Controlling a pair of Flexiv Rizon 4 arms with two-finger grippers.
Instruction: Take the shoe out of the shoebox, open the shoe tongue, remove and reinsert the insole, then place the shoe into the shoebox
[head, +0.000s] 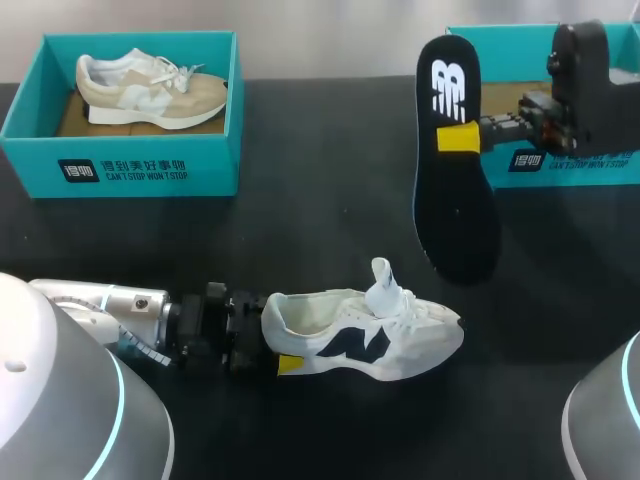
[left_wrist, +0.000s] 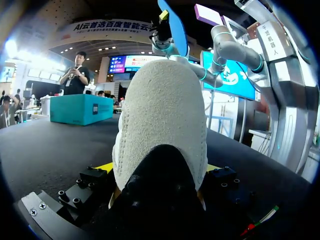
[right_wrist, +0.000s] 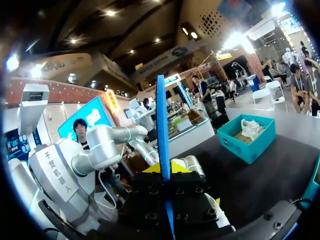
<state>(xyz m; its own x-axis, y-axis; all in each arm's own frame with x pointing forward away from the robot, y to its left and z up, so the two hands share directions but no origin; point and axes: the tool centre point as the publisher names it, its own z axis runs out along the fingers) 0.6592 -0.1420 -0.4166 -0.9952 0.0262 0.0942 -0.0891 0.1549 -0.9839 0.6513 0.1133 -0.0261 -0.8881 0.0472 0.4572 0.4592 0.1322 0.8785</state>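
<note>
Shoe: the white cloth sneaker (head: 370, 335) with a dark blue side mark sits on its sole near the front of the black table (head: 300, 230). Its toe points right and its tongue sticks up.
Left pincer: the left pincer (head: 276, 345) is closed on the sneaker's heel, with a yellow tip on each side.
Insole: the long black insole (head: 455, 200) with a white mark is up in the air, standing on end, farther back than the sneaker's toe.
Right pincer: the right pincer (head: 462, 138) squeezes the insole's edge from both sides.
Right box: a teal cardboard shoebox (head: 500, 40) sits at the back right, partly hidden by the right arm.
Left box: a second teal shoebox (head: 120, 150) sits at the back left, with a tan and white sneaker (head: 150, 85) inside.
</note>
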